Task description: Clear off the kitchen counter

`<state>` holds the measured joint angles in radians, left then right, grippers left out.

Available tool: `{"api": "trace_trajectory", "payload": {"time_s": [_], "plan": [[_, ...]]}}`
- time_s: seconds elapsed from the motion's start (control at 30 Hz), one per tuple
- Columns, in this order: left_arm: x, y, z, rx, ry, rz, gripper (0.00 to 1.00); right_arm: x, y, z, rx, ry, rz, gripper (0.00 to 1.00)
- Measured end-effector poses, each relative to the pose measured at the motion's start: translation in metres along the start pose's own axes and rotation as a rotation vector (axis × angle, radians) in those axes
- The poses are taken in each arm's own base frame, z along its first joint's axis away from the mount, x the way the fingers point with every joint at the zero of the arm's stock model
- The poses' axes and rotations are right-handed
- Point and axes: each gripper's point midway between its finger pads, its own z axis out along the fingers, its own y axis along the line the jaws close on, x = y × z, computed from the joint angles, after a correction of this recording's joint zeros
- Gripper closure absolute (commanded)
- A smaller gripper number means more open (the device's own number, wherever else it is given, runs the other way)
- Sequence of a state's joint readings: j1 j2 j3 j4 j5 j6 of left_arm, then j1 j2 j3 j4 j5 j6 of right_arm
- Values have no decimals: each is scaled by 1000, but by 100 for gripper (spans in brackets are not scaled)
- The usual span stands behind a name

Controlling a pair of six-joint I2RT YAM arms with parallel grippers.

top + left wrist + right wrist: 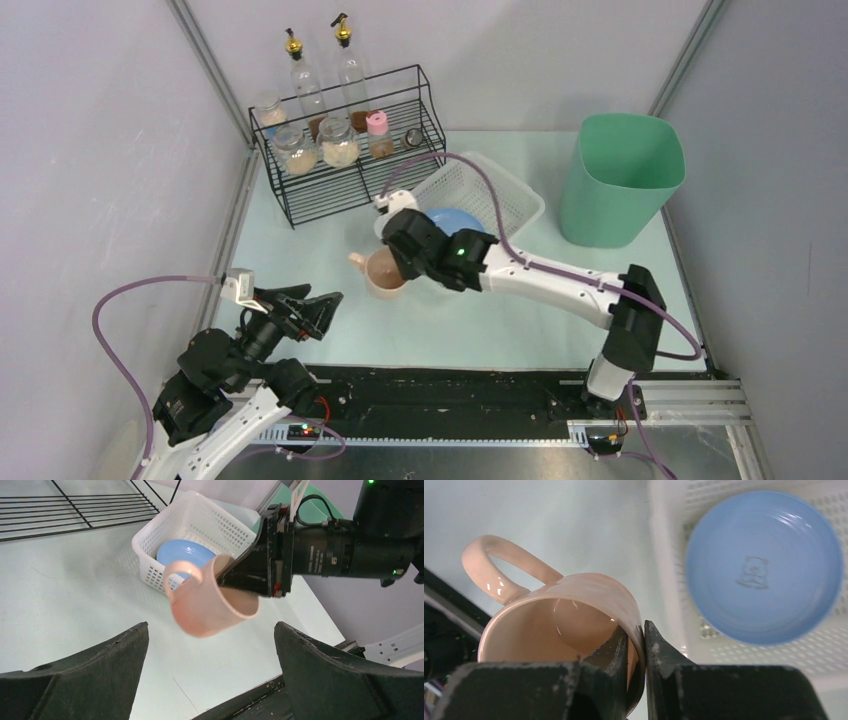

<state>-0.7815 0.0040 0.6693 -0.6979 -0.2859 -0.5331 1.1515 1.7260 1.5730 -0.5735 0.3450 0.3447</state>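
The right end effector is clamped on the pink mug by its wall, one finger inside the rim. It holds the mug tilted above the middle of the mint surface. The white basket with its blue plate sits just toward 1 o'clock and is likely the destination. The left end effector hovers spread wide at 8 o'clock.

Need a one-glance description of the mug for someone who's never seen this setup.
Find the white basket on the kitchen counter, holding a blue plate. Just left of it, nearer the arms, the right end effector pinches the wall of a tilted mug. It is the only cup here: peach-pink, with a loop handle.
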Motion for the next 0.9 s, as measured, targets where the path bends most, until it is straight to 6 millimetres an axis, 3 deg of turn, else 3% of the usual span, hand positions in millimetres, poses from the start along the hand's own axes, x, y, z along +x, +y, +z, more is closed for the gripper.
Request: {"api": "trace_trajectory", "payload": {"time_s": [0.43, 0.63, 0.9], "plan": [[0, 0, 0, 0, 0, 0, 2, -21, -162, -17, 263, -60, 262, 100], [0, 0, 0, 0, 0, 0, 2, -24, -217, -18, 359, -81, 375, 100], [0, 0, 0, 0, 0, 0, 2, -28, -269, -14, 420, -122, 534, 100]]}}
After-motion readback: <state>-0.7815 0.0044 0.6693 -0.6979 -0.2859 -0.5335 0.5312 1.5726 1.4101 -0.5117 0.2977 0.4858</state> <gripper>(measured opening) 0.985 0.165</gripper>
